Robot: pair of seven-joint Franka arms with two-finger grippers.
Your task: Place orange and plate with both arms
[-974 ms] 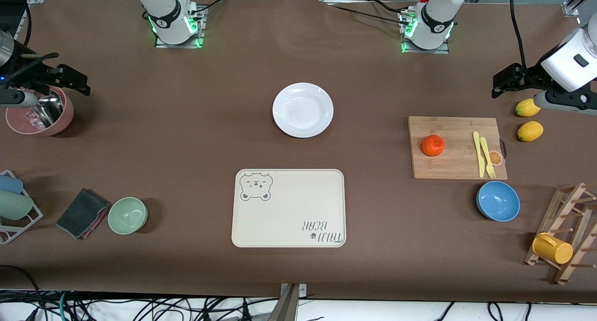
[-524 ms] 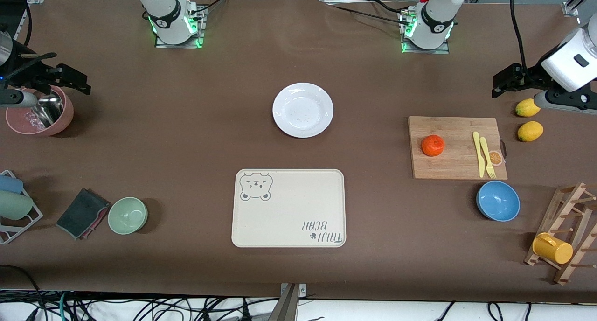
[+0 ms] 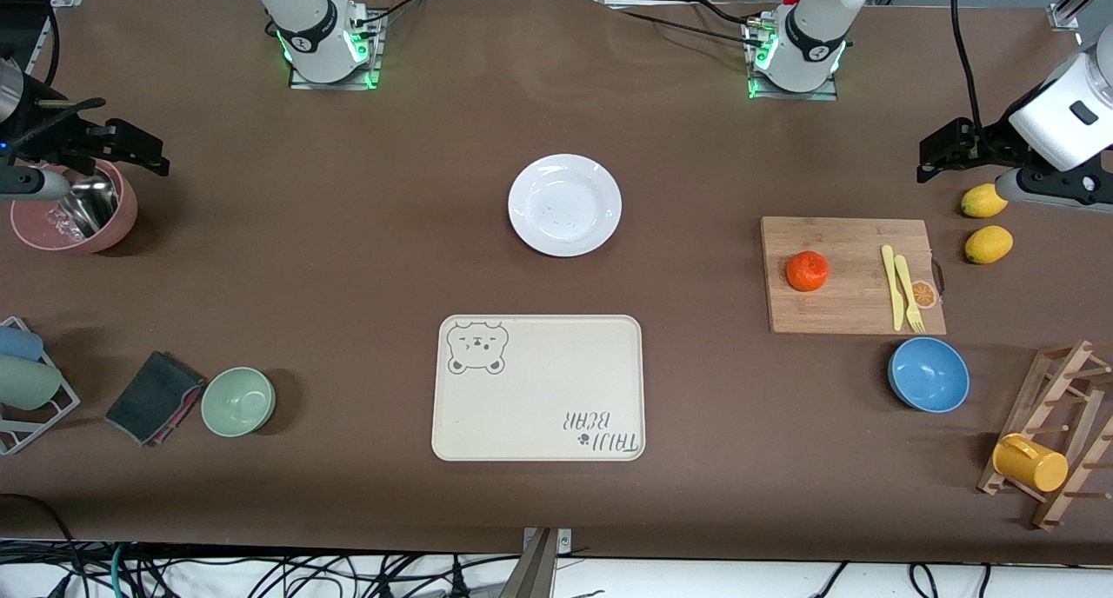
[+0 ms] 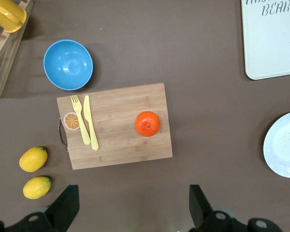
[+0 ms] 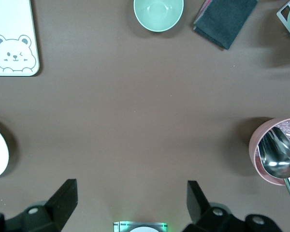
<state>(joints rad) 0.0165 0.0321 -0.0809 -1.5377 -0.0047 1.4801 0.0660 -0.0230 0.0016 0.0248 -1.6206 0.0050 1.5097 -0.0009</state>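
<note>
Nothing has moved since the earlier frames: both arms wait, high over the ends of the table. Left gripper [image 3: 935,150] hangs with fingers spread wide, empty, over the table near two lemons [image 3: 987,222]. Right gripper [image 3: 139,150] hangs with fingers spread too, empty, beside the pink bowl [image 3: 122,220], which holds a metal ladle [image 5: 279,158]. The orange [image 3: 807,270] sits on the wooden cutting board [image 3: 848,311], apart from the yellow knife and fork [image 3: 903,287] on the same board. The white plate [image 3: 565,204] lies empty mid-table, farther from the front camera than the bear tray [image 3: 537,388], also empty. Blue bowl [image 3: 929,374] and green bowl [image 3: 238,401] are empty.
</note>
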